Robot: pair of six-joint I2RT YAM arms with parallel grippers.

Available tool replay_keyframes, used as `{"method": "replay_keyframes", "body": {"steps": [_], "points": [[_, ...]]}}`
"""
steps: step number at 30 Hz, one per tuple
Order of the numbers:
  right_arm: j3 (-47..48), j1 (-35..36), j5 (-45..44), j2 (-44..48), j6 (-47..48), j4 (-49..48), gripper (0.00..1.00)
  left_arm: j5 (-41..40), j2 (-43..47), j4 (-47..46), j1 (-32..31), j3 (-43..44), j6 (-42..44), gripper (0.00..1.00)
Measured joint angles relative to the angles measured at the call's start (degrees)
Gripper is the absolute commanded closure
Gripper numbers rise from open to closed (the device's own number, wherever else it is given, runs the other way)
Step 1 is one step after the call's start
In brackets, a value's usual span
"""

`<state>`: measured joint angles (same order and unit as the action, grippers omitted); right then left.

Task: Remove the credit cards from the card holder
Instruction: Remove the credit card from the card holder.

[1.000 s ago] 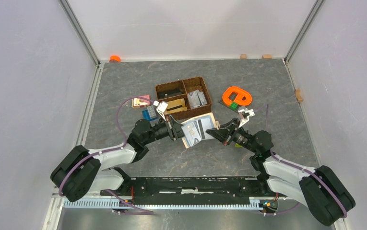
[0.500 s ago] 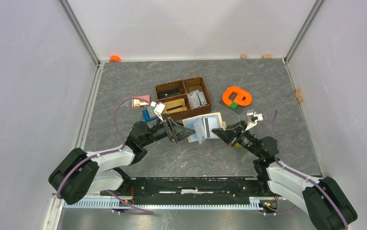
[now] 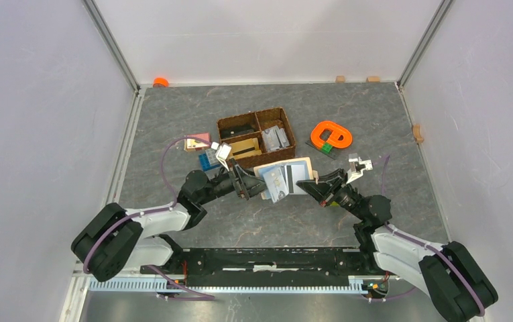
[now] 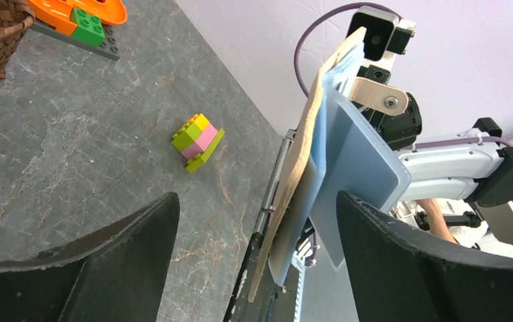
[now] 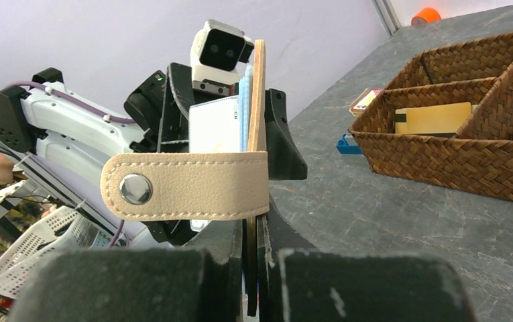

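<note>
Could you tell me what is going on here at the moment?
Two robot arms are working on a beige card holder, held up off the table between them. The right gripper is shut on one edge of it, by the snap tab. The left gripper is open, its fingers on either side of the holder's other edge, gripping nothing. A card seems to stick partly out of the holder.

Woven basket (image 3: 250,115) sitting mid-table; orange loop (image 3: 317,135) lying right of basket; blue brick (image 3: 208,160), pink box (image 3: 197,141) lying left.
</note>
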<state>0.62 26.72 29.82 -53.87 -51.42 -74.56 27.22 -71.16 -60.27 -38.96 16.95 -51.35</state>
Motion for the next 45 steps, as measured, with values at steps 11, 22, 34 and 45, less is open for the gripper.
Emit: {"method": "replay_keyframes", "body": {"steps": [11, 22, 34, 45], "points": [[0.0, 0.0, -0.26, 0.61, -0.37, -0.35, 1.0, -0.66, 3.04, -1.55, 0.0, -1.75, -0.13, 0.0], [0.0, 0.0, -0.74, 1.44, 0.24, 0.87, 1.0, -1.01, 1.77, -4.98, -0.68, -2.75, 0.79, 0.17], [0.0, -0.02, -0.79, 1.01, 0.15, 0.96, 1.0, 0.37, 2.43, -5.79, -0.68, -2.56, 0.61, 0.61], [0.0, -0.13, -0.07, -2.6, -1.29, 0.68, 1.0, 0.74, 4.02, -4.37, -0.66, -1.86, 0.83, 0.35]]}}
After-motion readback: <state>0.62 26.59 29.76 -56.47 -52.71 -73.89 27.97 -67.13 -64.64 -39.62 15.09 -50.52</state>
